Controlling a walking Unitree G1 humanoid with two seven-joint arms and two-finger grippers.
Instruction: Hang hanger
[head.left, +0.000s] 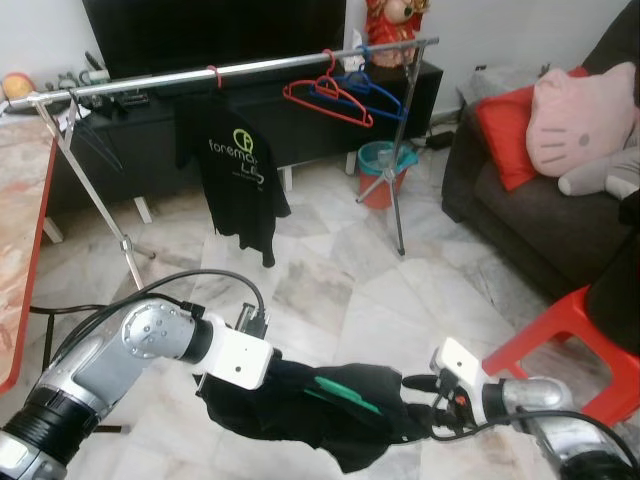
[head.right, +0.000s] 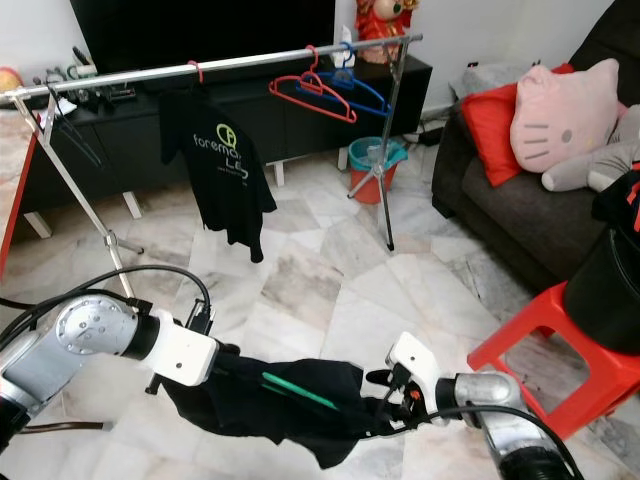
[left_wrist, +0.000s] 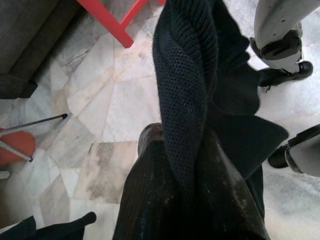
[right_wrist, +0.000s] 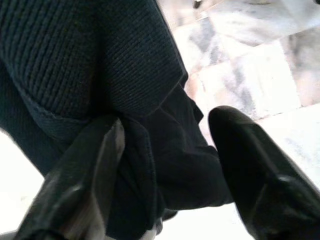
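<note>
Where legible, "forema" on hung black shirt (head.left: 238, 170)

Both silver arms reach inward across the bottom of the head views. The left arm enters from the lower left corner, elbow bent, its white wrist pointing toward the middle of the frame; the left gripper (left_wrist: 190, 165) is clamped on dark cloth (head.left: 300, 405) — one black finger (left_wrist: 150, 150) shows on each side of the fabric, pressed tight against it. The right arm comes in from the lower right corner, forearm level, white wrist aimed left. The right gripper (right_wrist: 165, 150) has its fingers (right_wrist: 255, 165) spread apart, cloth lying between them — one finger touching it.
</note>
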